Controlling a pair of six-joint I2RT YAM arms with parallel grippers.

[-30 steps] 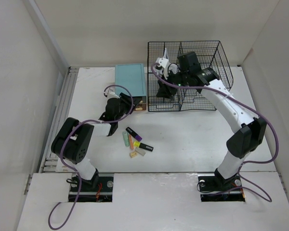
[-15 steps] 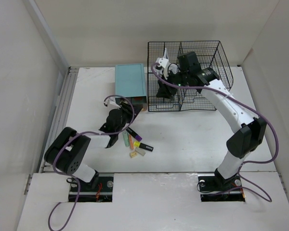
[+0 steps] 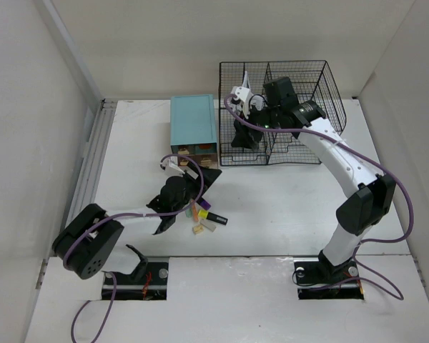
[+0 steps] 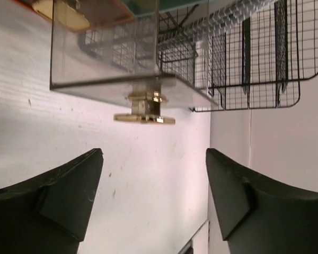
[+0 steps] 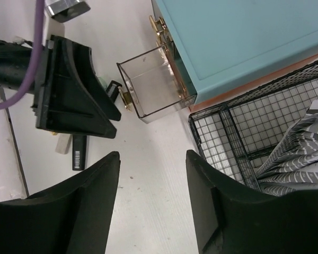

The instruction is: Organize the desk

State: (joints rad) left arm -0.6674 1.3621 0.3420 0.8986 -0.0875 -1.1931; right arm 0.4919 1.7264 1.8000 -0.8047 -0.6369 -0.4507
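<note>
The white desk (image 3: 286, 207) carries a teal drawer box (image 3: 194, 120) with a clear drawer (image 4: 111, 58) pulled out; its gold knob (image 4: 144, 111) faces my left gripper. My left gripper (image 3: 207, 179) (image 4: 153, 153) hangs open just in front of that knob, apart from it, with only bare desk between its fingers. My right gripper (image 3: 237, 143) (image 5: 152, 154) is open and empty, raised at the front left corner of the black wire rack (image 3: 282, 114). It looks down on the drawer (image 5: 148, 84) and the left gripper (image 5: 69, 90).
Several highlighters and markers (image 3: 201, 212) lie loose beside the left gripper; a black one (image 5: 78, 151) shows in the right wrist view. Grey striped papers (image 5: 302, 153) stand in the rack. A metal rail (image 3: 93, 171) runs along the desk's left edge.
My left gripper has let go at the drawer front, drawn back toward the near side and opened wide. The right arm has stayed put at the rack.
</note>
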